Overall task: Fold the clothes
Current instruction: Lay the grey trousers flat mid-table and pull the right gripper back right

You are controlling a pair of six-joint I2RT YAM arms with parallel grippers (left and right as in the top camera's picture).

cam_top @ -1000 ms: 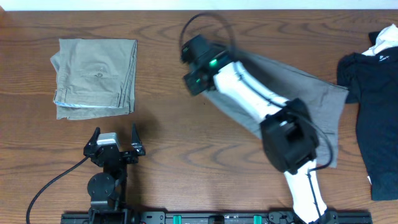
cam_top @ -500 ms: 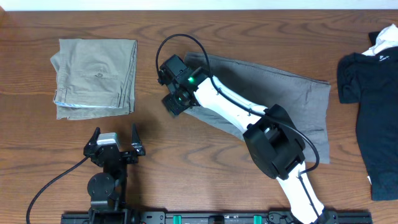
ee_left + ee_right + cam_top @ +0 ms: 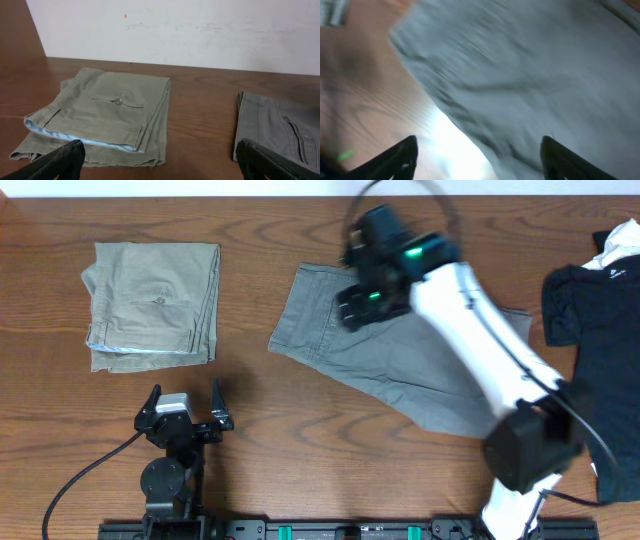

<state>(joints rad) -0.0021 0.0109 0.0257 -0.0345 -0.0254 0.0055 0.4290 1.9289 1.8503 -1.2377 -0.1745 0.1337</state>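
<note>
Sitting near at seven o'clock, the left pincer point(image 3: 185, 392) is spread wide and empty. Past it, the grey shorts point(image 3: 320, 345) lie flat in the middle of the counter point(image 3: 260, 440). The right pincer point(image 3: 479, 142) hangs over them, fingers apart, holding nothing. Folded tan trousers point(image 3: 150, 305) sit at ten o'clock, and a black garment point(image 3: 600, 330) at three.

White right arm point(image 3: 482, 330), black joints, green lights — black left gripper point(image 3: 185, 390), black cable.
</note>
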